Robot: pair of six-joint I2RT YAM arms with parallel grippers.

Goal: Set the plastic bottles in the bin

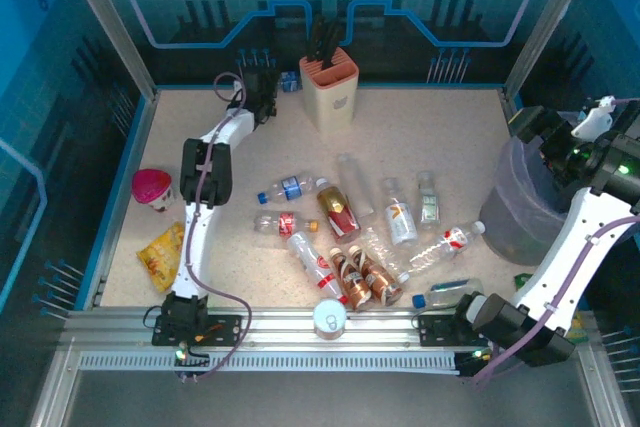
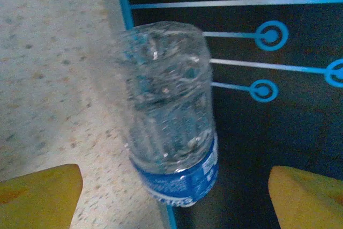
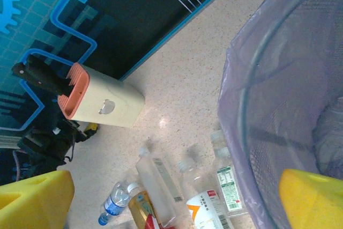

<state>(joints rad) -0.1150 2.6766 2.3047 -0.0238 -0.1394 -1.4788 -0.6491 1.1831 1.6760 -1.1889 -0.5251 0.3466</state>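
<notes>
My left gripper (image 1: 266, 93) reaches to the back wall, and a clear plastic bottle with a blue label (image 2: 169, 111) lies along the wall's foot in front of it. In the left wrist view its yellow fingers (image 2: 40, 194) stand wide apart on either side of the bottle's labelled end, touching nothing. Several more plastic bottles (image 1: 340, 212) lie scattered mid-table, clear, brown and red-gold. The bin (image 1: 525, 207) with its lavender bag stands at the right. My right gripper (image 1: 585, 137) hangs open above the bin's rim (image 3: 236, 105), empty.
A beige knife block (image 1: 329, 82) stands at the back centre. A pink-lidded cup (image 1: 152, 187) and a yellow snack bag (image 1: 162, 252) lie at the left. A silver can (image 1: 329, 318) sits by the front rail.
</notes>
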